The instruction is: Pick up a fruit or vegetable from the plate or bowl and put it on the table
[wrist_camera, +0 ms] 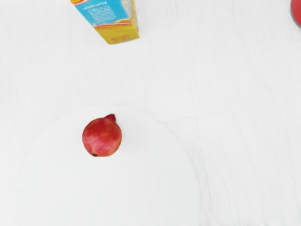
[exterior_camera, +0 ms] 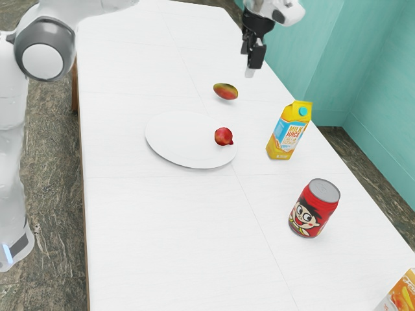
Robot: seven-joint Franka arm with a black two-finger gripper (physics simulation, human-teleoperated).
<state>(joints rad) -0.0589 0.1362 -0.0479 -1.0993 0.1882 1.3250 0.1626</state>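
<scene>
- Plainly, the pomegranate (exterior_camera: 223, 136) sits near the plate's (exterior_camera: 178, 139) rim, bare table between plate and carton (exterior_camera: 288, 131).
- Empty gripper (exterior_camera: 253, 65) hangs raised; how wide, cannot tell.

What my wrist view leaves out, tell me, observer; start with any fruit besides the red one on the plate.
Observer: A green-and-red fruit, probably a mango, lies on the table, off the plate.
Operator: Now the red can. I get only its edge, so describe its side.
Observer: It carries a cartoon face with black hair.
Operator: Report what stands past the can, away from the plate.
Observer: A package with orange print, partly cut off at the exterior view's lower right corner.
</scene>
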